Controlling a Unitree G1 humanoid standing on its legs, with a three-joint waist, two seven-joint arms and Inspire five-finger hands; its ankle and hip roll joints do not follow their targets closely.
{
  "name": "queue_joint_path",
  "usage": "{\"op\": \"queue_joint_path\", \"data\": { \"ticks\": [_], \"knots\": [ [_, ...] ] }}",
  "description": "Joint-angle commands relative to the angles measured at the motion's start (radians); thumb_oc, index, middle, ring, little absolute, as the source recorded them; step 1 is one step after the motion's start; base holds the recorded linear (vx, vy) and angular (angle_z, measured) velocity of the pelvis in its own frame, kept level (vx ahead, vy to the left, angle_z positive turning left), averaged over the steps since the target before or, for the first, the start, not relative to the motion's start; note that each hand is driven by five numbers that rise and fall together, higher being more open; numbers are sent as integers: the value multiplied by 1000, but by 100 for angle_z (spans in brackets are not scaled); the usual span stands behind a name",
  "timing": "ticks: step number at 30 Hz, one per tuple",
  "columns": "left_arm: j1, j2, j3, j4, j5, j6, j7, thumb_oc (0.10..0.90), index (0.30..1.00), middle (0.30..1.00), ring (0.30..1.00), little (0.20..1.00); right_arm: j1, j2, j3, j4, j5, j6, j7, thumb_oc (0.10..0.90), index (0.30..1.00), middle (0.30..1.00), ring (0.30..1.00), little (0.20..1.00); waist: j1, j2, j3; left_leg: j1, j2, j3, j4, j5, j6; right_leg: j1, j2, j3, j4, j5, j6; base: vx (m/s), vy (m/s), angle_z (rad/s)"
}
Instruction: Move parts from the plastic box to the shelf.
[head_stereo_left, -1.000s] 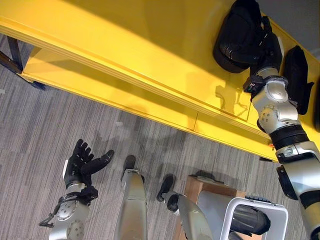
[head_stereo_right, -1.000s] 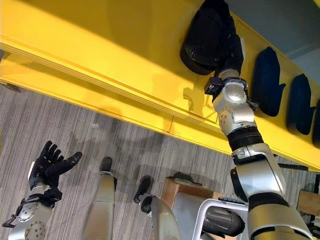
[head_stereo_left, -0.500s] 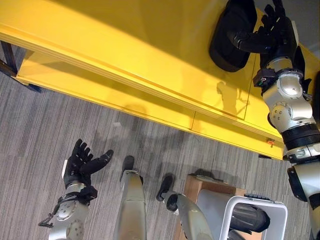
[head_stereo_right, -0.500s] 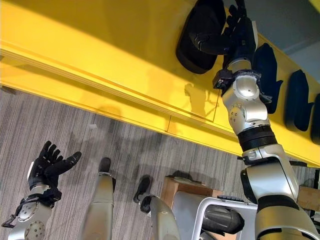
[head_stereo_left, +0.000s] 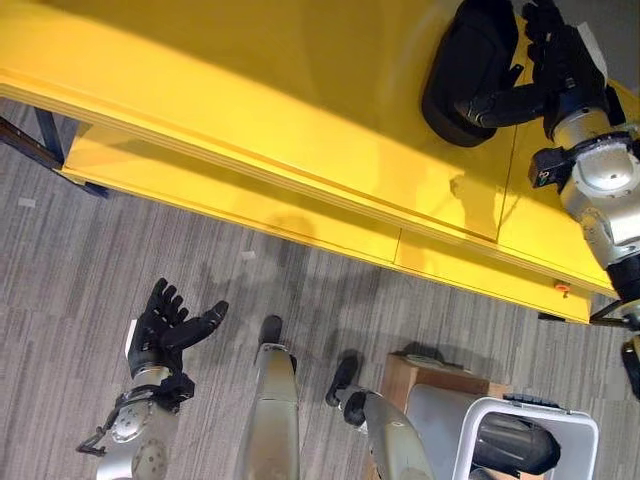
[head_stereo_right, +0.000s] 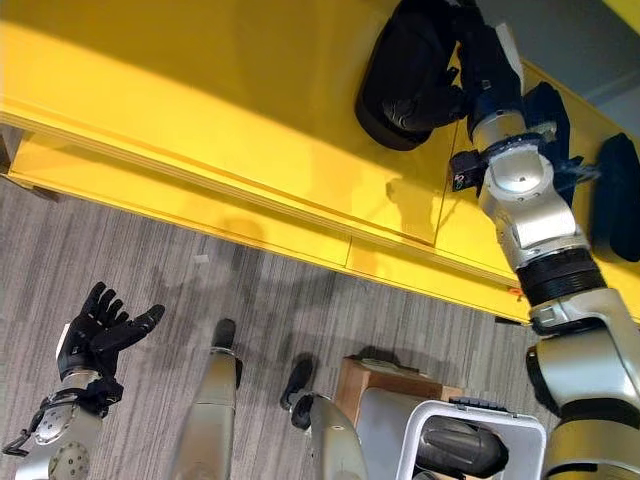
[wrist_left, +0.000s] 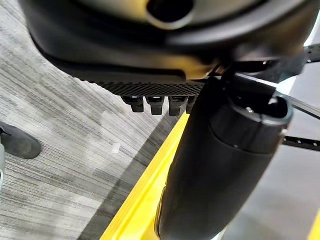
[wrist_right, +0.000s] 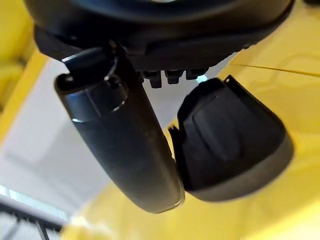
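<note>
Reaching up to the far right, my right hand (head_stereo_left: 568, 70) sits at a black part (head_stereo_left: 475, 60) lying on the yellow shelf (head_stereo_left: 250, 110); fingers straight and open, thumb against the part's side, no grasp. More black parts (head_stereo_right: 620, 195) lie further right on the shelf. My left hand (head_stereo_left: 165, 325) hangs low on the near left over the floor, open, empty. White box (head_stereo_left: 520, 445) near right holds another part (head_stereo_left: 515, 445).
</note>
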Motion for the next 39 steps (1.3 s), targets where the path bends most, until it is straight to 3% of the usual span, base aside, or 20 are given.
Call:
{"op": "queue_joint_path", "data": {
  "ticks": [1, 9, 24, 31, 39],
  "knots": [
    [11, 81, -13, -51, 5, -68, -56, 900, 1000, 1000, 1000, 1000, -156, -42, 53, 54, -32, -50, 23, 900, 1000, 1000, 1000, 1000, -8, 0, -97, 13, 28, -43, 59, -85, -11, 31, -66, 41, 120, -41, 45, -15, -8, -3],
    [-27, 107, -74, -69, -11, -67, -97, 900, 1000, 1000, 1000, 1000, -309, 32, 217, 144, -57, -45, 97, 900, 1000, 1000, 1000, 1000, 4, 32, -105, 49, 26, -36, 87, -121, -18, 45, -76, 57, 153, -83, 41, 18, -14, -1],
    [-44, 96, -109, -63, -4, -53, -111, 900, 1000, 1000, 1000, 1000, -388, 248, 232, 383, -130, -29, 92, 900, 1000, 1000, 1000, 1000, 23, 81, -118, 37, 12, -36, 107, -122, -14, 31, -86, 64, 171, -90, 36, 0, 0, 0],
    [-40, 85, -103, -56, -5, -52, -112, 900, 1000, 1000, 1000, 1000, -368, 269, 201, 472, -158, -24, 84, 900, 1000, 1000, 1000, 1000, 29, 92, -119, 28, 7, -41, 107, -120, -11, 28, -89, 62, 171, -88, 37, 0, 0, 0],
    [-42, 65, -100, -49, -4, -55, -113, 900, 1000, 1000, 1000, 1000, -303, 249, 172, 437, -173, -25, 90, 900, 1000, 1000, 1000, 1000, 29, 96, -115, 24, 5, -37, 106, -119, -7, 28, -90, 61, 170, -87, 38, 0, 0, 0]
  ]
}}
